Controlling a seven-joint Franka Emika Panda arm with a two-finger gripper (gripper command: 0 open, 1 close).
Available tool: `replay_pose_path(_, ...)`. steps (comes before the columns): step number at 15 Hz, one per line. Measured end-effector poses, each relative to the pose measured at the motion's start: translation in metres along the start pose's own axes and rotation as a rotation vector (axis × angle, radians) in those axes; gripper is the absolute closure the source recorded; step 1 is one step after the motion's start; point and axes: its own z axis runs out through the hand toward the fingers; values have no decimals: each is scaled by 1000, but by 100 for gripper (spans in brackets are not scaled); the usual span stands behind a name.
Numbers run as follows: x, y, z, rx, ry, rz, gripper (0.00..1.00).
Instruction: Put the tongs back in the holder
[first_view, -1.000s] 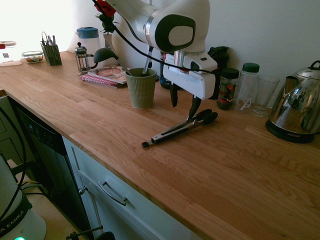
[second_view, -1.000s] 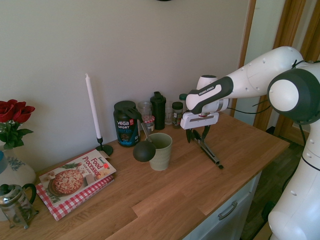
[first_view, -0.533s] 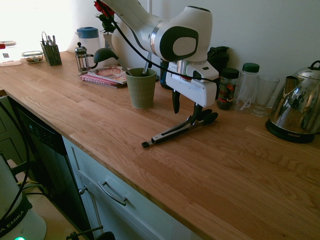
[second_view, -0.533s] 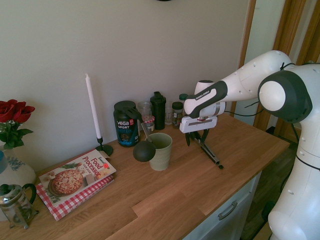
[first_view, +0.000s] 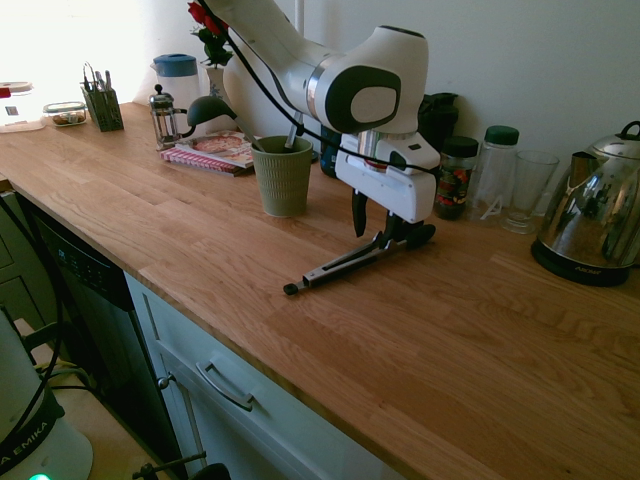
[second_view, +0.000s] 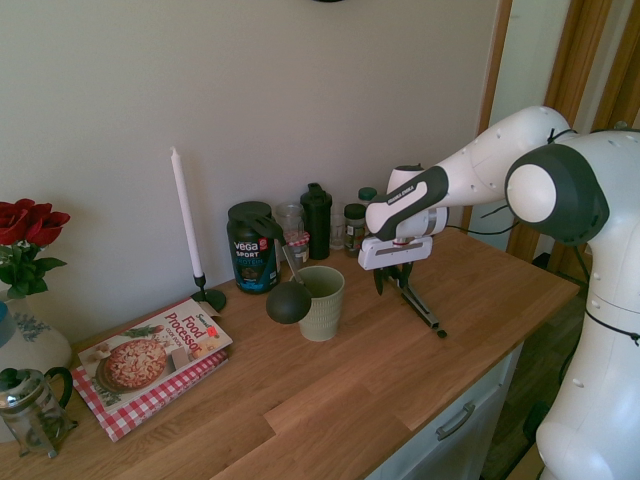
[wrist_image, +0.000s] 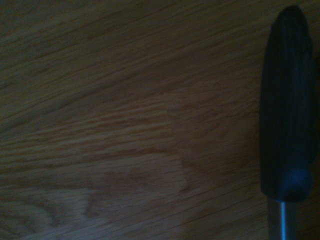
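Tongs (first_view: 355, 262) lie flat on the wooden counter (first_view: 200, 240), just beyond the green ribbed holder (first_view: 282, 176) on its kettle side, near but not touching it. Black tips point toward the back wall, small black end tab toward the counter's front edge. One black tip also shows in the wrist view (wrist_image: 289, 100), close and blurred, with a bit of metal shaft below it.

Handling, as a judgement: thin metal, light and stiff, arms probably springy; polished shafts likely slick, rubbery tips grippier. Long shape means a hold near one end will let the far end swing. A grip on the shafts just behind the tips, squeezing both arms together, looks sensible.

Gripper (first_view: 375, 225) is low over the tip end, fingers spread, one dark finger on each side of the tongs near the tips. Not clamped; whether either finger touches the metal cannot be told.

Holder stands upright, and a black ladle (second_view: 288, 300) already leans in it.
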Motion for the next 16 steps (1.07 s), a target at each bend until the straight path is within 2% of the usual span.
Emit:
replay_pose_path(13,6,6,1,1,-4,12,100)
replay_pose_path(16,9,5,-11,10,-1,15,100)
